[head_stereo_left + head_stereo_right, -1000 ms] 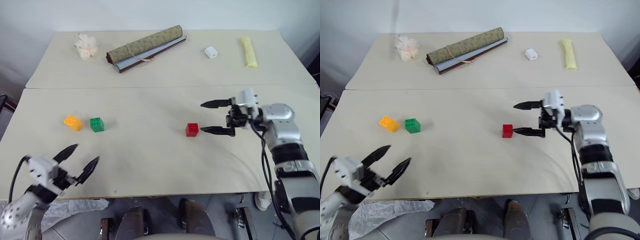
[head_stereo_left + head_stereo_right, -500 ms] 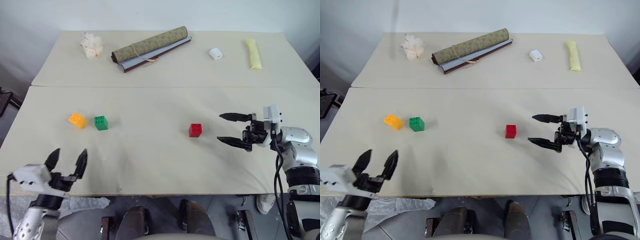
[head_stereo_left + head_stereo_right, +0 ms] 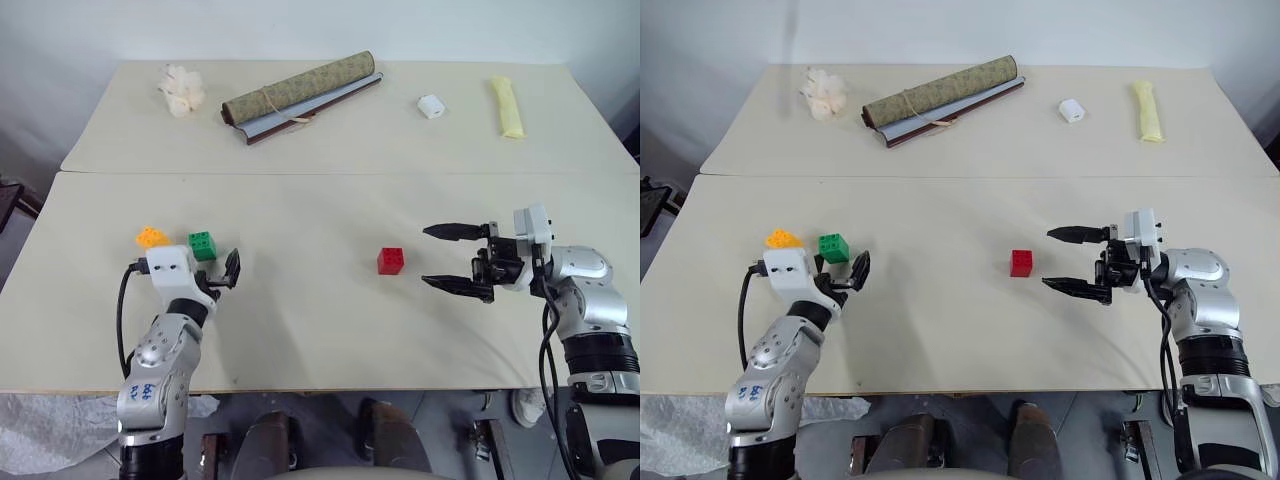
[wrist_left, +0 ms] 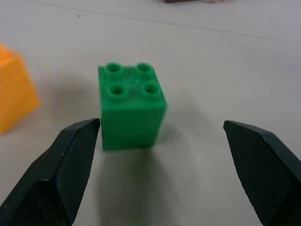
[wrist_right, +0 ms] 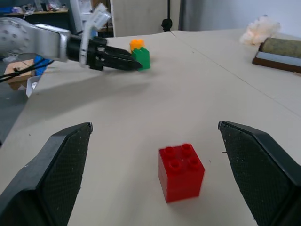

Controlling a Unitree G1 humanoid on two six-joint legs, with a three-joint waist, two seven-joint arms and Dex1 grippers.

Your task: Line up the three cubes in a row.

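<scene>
Three cubes sit on the near table. The orange-yellow cube (image 3: 152,237) and the green cube (image 3: 201,245) stand side by side at the left, and the red cube (image 3: 391,261) stands alone right of centre. My left gripper (image 3: 845,275) is open just short of the green cube (image 4: 131,106), which stands ahead of one fingertip, with the orange-yellow cube (image 4: 14,94) beside it. My right gripper (image 3: 432,255) is open, pointing left at the red cube (image 5: 181,172), a short gap away from it. Neither gripper holds anything.
On the far table lie a rolled mat (image 3: 295,90), a white fluffy lump (image 3: 180,88), a small white block (image 3: 430,105) and a long pale yellow piece (image 3: 508,105). A seam (image 3: 320,172) joins the two tables.
My left arm swung up from the table's front edge to the green cube. My right gripper drew back to the right from the red cube, which stayed put.
</scene>
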